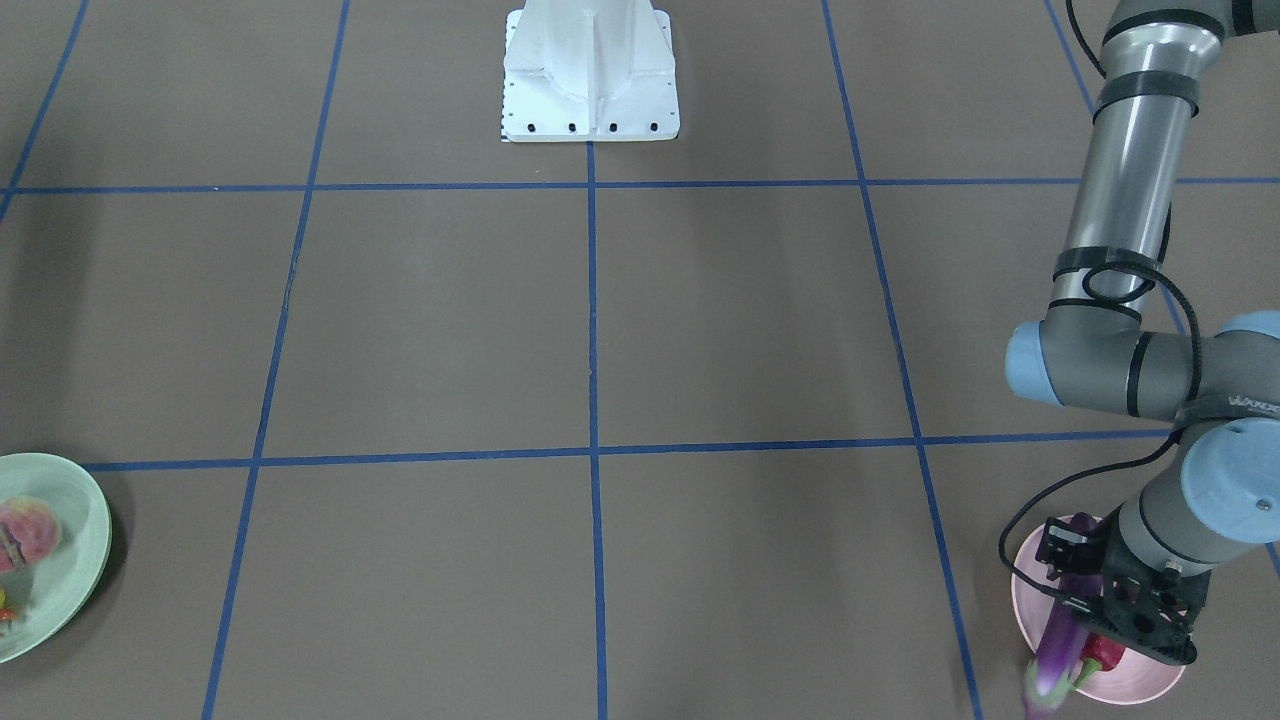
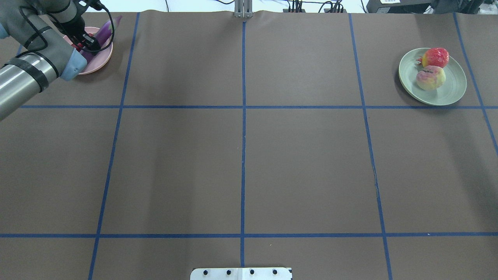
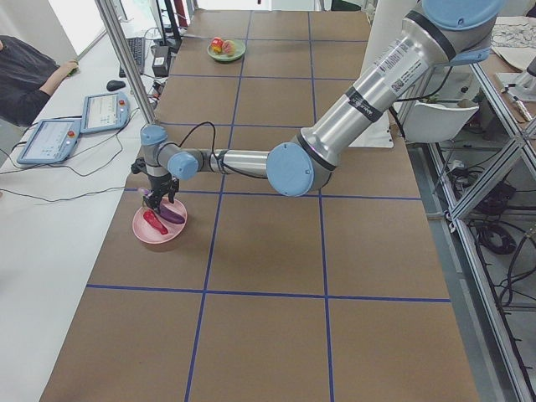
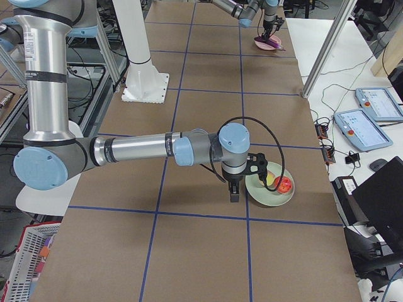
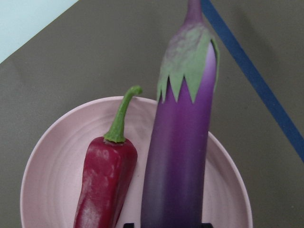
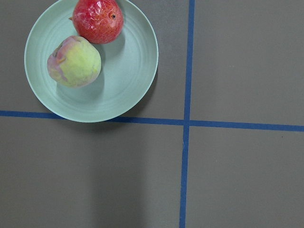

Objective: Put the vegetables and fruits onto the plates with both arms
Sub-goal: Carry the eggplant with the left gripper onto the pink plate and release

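Note:
The purple eggplant (image 5: 180, 156) lies on the pink plate (image 5: 52, 171), and its green-capped stem end sticks out past the rim. The red chili pepper (image 5: 104, 185) lies beside it on the plate. My left gripper (image 1: 1075, 600) is low over this plate, with its fingertips opening around the eggplant (image 1: 1060, 640). The mint green plate (image 6: 128, 71) holds the bumpy red fruit (image 6: 97, 20) and the pale yellow-pink fruit (image 6: 73, 61). My right gripper (image 4: 233, 194) hangs beside the green plate (image 4: 264, 195), apart from it. It is open.
The white base block (image 1: 590, 70) stands at the table's robot side. Blue tape lines (image 2: 243, 107) divide the brown table into squares. An operator's tablets (image 3: 75, 121) and a metal post (image 3: 126, 50) are off the table's far edge, close to the pink plate (image 3: 159, 234).

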Robot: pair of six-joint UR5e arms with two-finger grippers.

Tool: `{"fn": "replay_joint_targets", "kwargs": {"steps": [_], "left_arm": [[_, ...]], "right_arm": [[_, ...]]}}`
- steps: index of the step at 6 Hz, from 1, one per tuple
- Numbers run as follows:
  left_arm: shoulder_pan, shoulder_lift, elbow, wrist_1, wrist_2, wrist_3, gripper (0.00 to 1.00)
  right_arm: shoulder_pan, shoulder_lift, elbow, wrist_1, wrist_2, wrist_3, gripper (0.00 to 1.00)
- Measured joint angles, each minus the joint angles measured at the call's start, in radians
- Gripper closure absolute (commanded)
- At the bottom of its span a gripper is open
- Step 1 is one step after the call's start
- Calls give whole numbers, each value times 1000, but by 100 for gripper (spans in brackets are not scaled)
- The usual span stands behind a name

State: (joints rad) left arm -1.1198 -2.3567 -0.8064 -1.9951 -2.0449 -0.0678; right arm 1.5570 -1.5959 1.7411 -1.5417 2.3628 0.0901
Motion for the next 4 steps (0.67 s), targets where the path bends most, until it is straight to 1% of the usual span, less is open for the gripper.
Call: {"fn": "replay_joint_targets", "kwargs": {"steps": [1,2,3,4], "left_arm": [[-23,0,-13,11,-40,-2,0],[-57,4,-46,48,-117,-7,0],[-93,16,-116,139,-183,-10,0],[-125,50,-220,259,-221,-8,0]], "right_arm": [[-1,0,1,0,0,1,0],[-1,1,1,0,-1,2,0],[-1,1,1,0,-1,2,0],[-2,1,1,0,-1,1,0]]}}
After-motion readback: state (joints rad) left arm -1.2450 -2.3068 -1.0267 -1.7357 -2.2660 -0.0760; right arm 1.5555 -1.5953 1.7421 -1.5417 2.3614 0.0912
